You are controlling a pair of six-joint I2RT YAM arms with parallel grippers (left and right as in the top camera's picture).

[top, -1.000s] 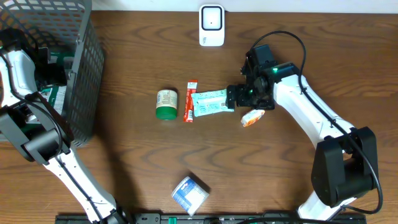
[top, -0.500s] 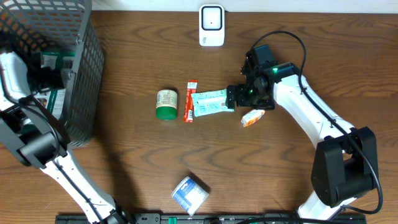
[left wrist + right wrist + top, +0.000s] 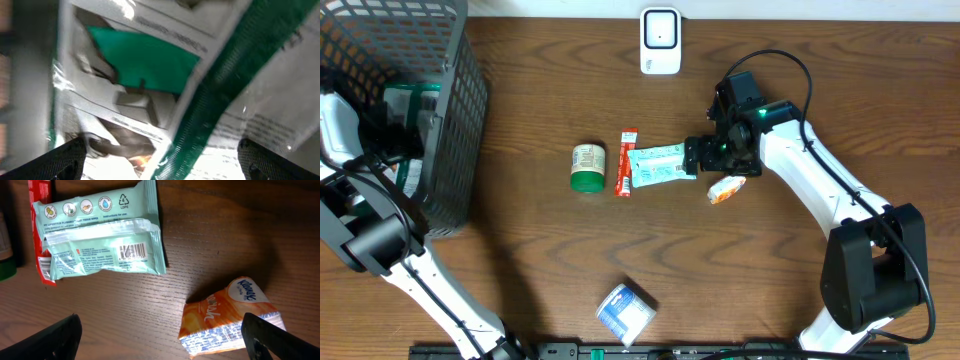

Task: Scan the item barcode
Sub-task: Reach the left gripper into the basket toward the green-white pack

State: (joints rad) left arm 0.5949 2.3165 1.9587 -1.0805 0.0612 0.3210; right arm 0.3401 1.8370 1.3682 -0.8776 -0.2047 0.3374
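Observation:
The white barcode scanner (image 3: 660,42) stands at the table's far edge. A mint wipes pack (image 3: 657,164) lies mid-table, barcode up (image 3: 133,251). An orange Kleenex pack (image 3: 726,189) lies just right of it. My right gripper (image 3: 705,158) hovers open over the bare wood between them; in the right wrist view (image 3: 160,341) the Kleenex pack (image 3: 230,315) lies beside the right finger, untouched. My left gripper (image 3: 395,140) is inside the dark mesh basket (image 3: 460,120), open (image 3: 160,167) above white-and-green packages (image 3: 150,60), its fingers wide apart and closed on nothing.
A green-lidded jar (image 3: 587,167) and a red stick sachet (image 3: 626,162) lie left of the wipes pack. A blue-and-white packet (image 3: 625,311) sits near the front edge. The basket fills the far left corner.
My left arm has slid toward the front inside the basket and its jaws have spread wider. The right arm and the items on the table have not moved.

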